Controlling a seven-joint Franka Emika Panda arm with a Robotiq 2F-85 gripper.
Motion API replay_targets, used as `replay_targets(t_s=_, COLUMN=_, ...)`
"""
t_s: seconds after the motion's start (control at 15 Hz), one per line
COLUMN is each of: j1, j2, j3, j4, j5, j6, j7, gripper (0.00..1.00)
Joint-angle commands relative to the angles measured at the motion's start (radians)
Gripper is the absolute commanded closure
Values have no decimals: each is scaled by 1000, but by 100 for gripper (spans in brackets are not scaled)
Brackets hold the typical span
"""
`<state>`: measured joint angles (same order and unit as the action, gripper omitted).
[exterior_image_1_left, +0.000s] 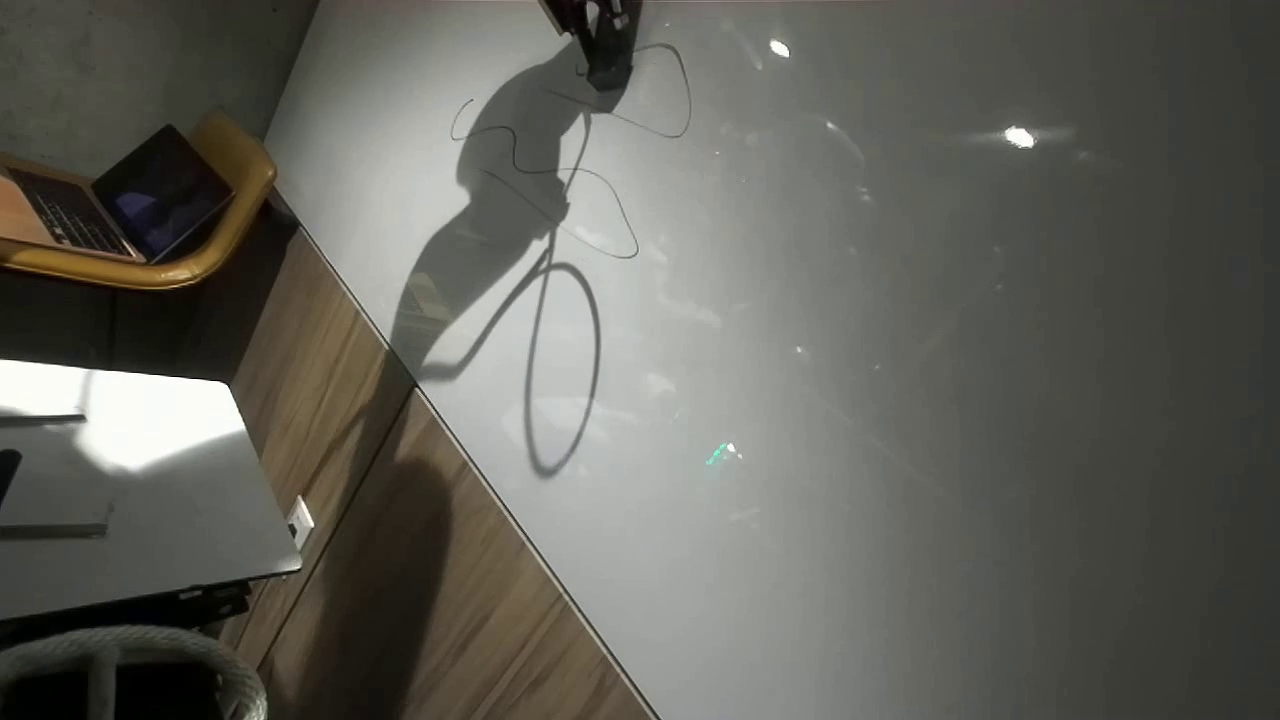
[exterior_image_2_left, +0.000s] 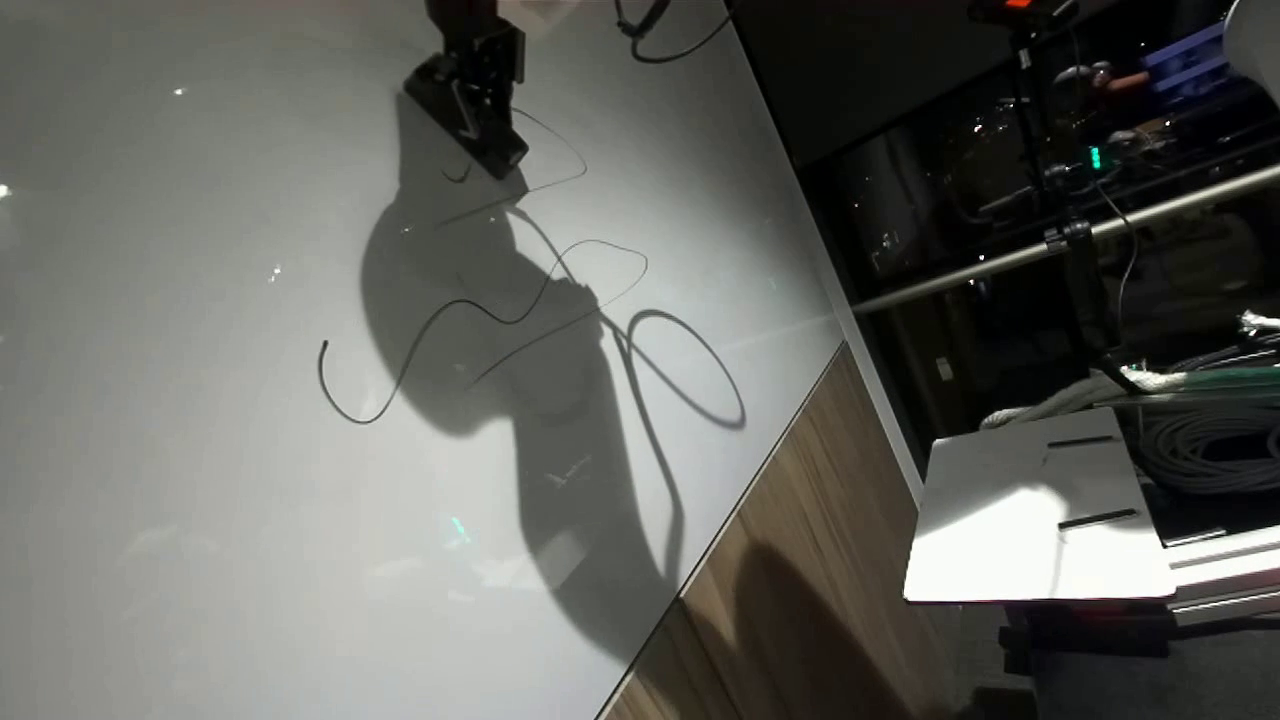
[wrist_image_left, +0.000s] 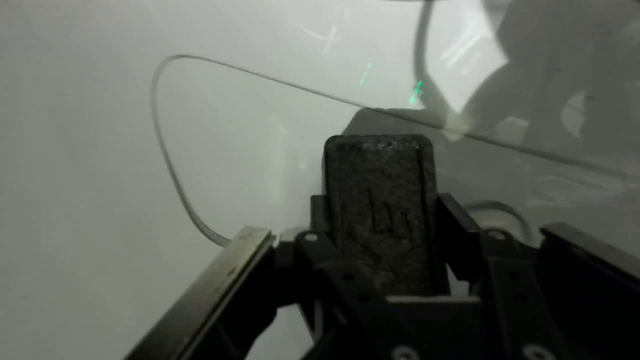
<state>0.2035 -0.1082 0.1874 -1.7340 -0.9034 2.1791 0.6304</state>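
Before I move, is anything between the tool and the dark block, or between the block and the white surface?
Nothing visible. In the wrist view the tool grips the dark block from both sides, and no object shows between the block and the white surface; whether those two touch, I can't tell.

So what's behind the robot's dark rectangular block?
A glossy white surface, with grey shadow and a thin dark line showing past the block. The part it covers is hidden.
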Motion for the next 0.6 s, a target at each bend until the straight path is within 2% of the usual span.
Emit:
replay_targets(t_s=0.0, j1=-99, j2=-85, j3=-75, j4=-134, j5=-13, j6=103, j7=7, gripper=71)
replay_targets(t_s=0.27, j1=-201, j2=-132, j3=-159, j4=-248, j5=-7, j6=248, j7=-12, gripper=71)
replay_targets(t_s=0.53, j1=-262, j2=-129, j3=-198, j4=-267, j5=28, j6=346, j7=-22, gripper=71)
